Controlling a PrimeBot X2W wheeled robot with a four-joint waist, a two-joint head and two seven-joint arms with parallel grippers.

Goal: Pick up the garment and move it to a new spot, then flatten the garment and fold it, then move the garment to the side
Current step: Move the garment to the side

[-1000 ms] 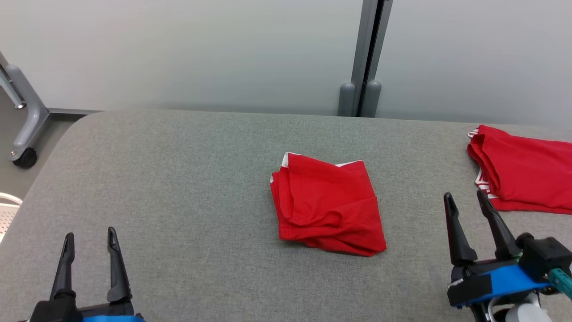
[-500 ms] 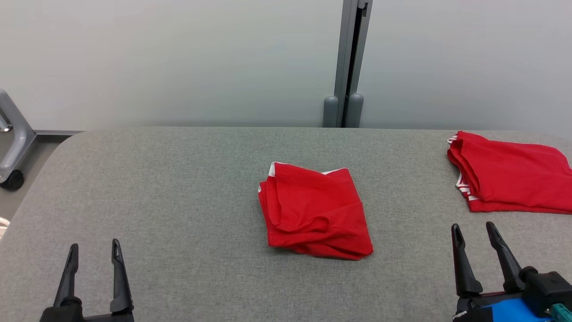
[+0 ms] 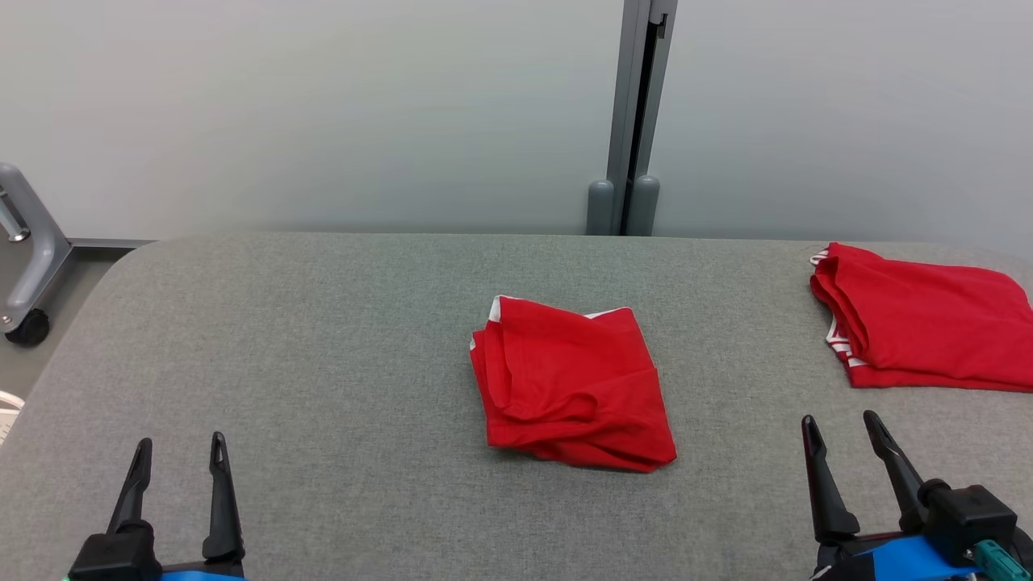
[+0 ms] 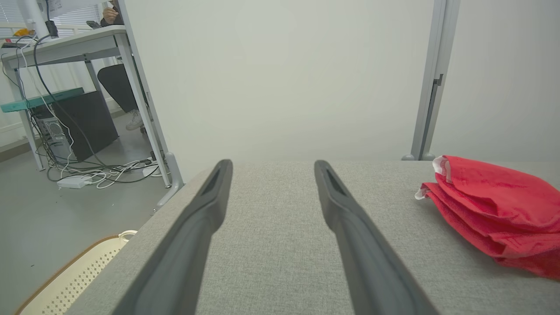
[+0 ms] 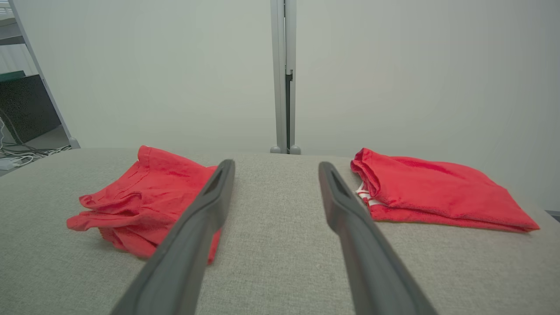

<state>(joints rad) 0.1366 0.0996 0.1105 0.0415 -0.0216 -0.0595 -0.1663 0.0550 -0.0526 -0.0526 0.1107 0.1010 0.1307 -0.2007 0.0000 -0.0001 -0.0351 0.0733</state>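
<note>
Garment (image 3: 573,383): one red piece, roughly folded into an uneven square and lying at the centre of the grey table (image 3: 323,323). White trim shows at its 11 o'clock corner and along the far edge. Stacked layers show down the 9 o'clock side. A rumpled ridge runs across the near part, and the 5 o'clock corner comes to a point. Nothing touches it.

Second red garment (image 3: 920,327): at 2 o'clock from the first and well apart from it, folded flatter, with white stripes at its left edge.

Left gripper (image 3: 181,440): at 8 o'clock from the central piece, well apart - fingers spread, nothing between them.

Right gripper (image 3: 838,418): at 4 o'clock, fingers likewise spread and empty - it sits near the second garment's near edge without touching it.
</note>
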